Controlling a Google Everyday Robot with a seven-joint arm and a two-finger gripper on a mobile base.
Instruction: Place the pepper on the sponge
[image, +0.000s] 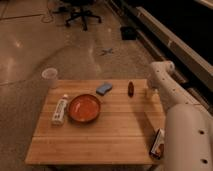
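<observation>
Jaws hang low over the right edge of the wooden surface (115, 135), at the end of a white arm (172, 95); open or closed, I cannot tell. Just to their left the dark pepper (130, 88) stands on the wood, apart from them. Further left, near but not touching, lies the blue sponge (104, 88). An orange bowl (84, 107) and a white bottle (59, 110) sit beyond.

One each — pepper (130, 88), sponge (104, 88), bowl (84, 108), bottle (59, 110), cup (50, 76) — tool (151, 93) at table (120, 137) right edge.
</observation>
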